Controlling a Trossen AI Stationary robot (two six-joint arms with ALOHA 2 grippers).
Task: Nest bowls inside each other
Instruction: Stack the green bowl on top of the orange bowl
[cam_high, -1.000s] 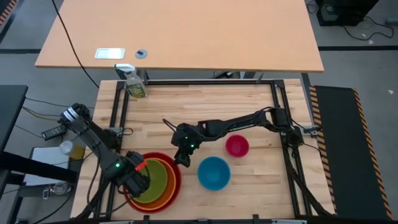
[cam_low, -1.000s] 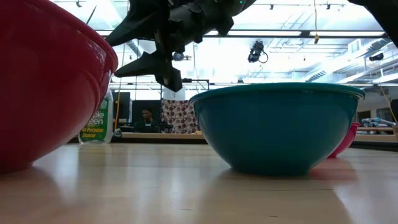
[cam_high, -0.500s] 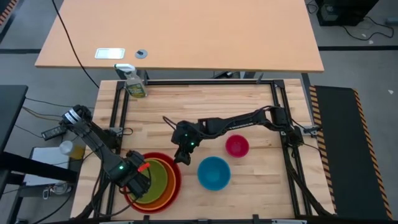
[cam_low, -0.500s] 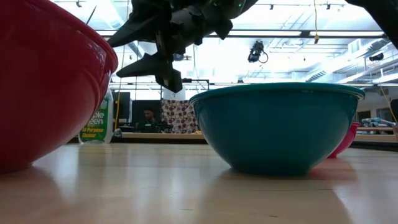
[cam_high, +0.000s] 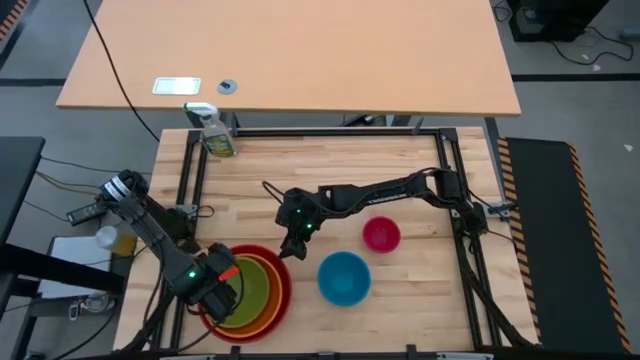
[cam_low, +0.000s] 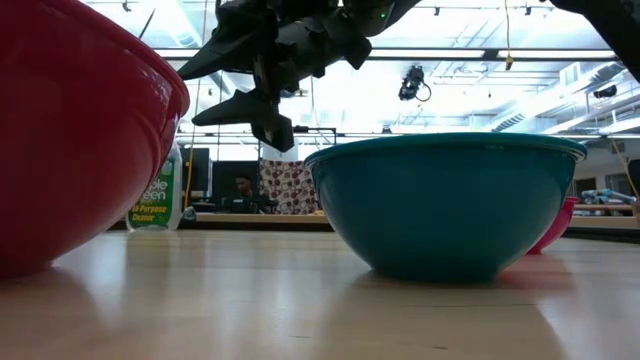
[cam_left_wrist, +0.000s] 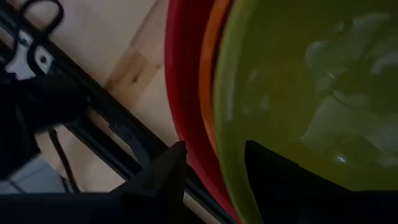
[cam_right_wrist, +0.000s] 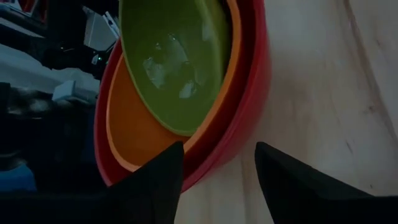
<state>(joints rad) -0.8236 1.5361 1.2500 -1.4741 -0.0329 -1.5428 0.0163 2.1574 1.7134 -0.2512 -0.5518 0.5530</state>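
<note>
A green bowl (cam_high: 250, 288) sits in an orange bowl (cam_high: 262, 318), which sits in a large red bowl (cam_high: 285, 283) at the near left of the table. The blue bowl (cam_high: 344, 277) and the small magenta bowl (cam_high: 381, 234) stand apart on the table to the right. My left gripper (cam_left_wrist: 211, 168) points down at the stack's left rim and is open. One finger is outside the red wall and one is over the green bowl's inside, with no touch showing. My right gripper (cam_high: 293, 250) hangs open above the table between the stack and the blue bowl.
A spray bottle (cam_high: 217, 135) stands at the far left corner. A black frame rail (cam_high: 190, 180) runs along the table's edges. Bare wood lies across the far half of the table. Beyond the table stands a second table top (cam_high: 300, 60).
My left gripper has turned about its own axis while staying over the stack's left rim. The bowls stand where they were.
</note>
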